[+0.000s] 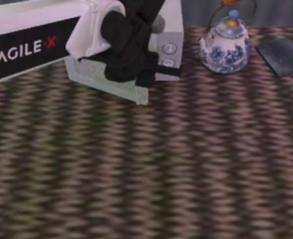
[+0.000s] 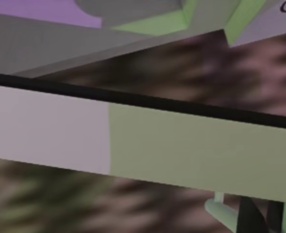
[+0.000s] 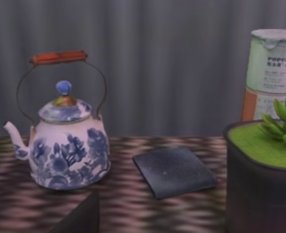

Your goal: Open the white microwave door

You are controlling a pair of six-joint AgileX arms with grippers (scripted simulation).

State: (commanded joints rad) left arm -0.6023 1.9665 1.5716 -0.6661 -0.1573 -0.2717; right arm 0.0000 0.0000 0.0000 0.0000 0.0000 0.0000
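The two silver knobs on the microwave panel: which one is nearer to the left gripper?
The lower knob on the white microwave: it sits beside the left gripper at the door, whereas the upper knob is farther back.

Left gripper [image 1: 145, 74] at ajar door [image 1: 99, 79]

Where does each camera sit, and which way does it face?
Top view: above the table, looking down on the white microwave, its door swung out, and the left arm over it.
Left wrist view: close against pale panels; no gripper identifiable.
Right wrist view: low, facing the teapot, dark mat, potted plant and popcorn can.
Shared: teapot and mat in the top and right wrist views.
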